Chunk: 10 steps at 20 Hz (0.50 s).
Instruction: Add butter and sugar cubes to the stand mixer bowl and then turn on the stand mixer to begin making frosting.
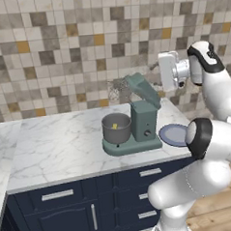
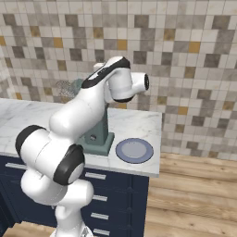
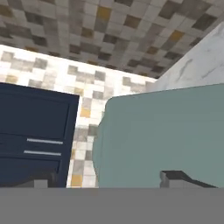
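Note:
The teal stand mixer [image 1: 144, 120] stands on the marble counter with its head [image 1: 144, 89] tilted up and the whisk [image 1: 118, 91] hanging out to the left. The grey stand mixer bowl [image 1: 117, 129] sits on the mixer's base, and the yellow butter [image 1: 115, 126] lies inside it. The sugar cubes are hidden. My gripper [image 1: 159, 68] hovers just right of the raised head, above the counter. In the hand view the gripper [image 3: 107, 179] is open, its tips wide apart, with the mixer's teal surface [image 3: 166, 135] close in front.
A round blue-grey plate [image 1: 173, 134] [image 2: 134, 150] lies on the counter right of the mixer, near the counter's right end. A tiled wall runs behind. Dark blue drawers [image 1: 59, 198] sit below. My own arm covers most of the mixer [image 2: 98, 138] in the right base view.

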Available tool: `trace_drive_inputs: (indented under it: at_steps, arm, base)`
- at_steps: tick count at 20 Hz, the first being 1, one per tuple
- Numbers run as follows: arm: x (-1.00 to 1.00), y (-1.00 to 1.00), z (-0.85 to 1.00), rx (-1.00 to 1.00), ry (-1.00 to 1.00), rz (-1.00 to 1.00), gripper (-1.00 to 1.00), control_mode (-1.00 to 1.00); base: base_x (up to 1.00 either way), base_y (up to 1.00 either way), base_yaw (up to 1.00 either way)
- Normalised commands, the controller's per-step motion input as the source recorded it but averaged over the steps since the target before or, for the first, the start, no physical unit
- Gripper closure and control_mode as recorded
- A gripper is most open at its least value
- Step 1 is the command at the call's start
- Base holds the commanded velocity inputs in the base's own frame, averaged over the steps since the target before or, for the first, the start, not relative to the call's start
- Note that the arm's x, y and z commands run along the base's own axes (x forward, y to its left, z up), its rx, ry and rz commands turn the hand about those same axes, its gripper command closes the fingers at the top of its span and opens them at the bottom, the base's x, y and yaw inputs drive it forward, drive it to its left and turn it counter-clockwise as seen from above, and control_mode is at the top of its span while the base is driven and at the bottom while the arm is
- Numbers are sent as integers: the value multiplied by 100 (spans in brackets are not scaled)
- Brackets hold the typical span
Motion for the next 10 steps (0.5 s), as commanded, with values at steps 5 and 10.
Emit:
trace_drive_inputs:
  at_steps: [5, 10]
  arm:
    - [0, 100, -48, -19, -1, 6, -100, -100]
    - [0, 100, -81, -31, 1, 1, -100, -100]
  base:
    - [0, 0, 0]
    - [0, 0, 0]
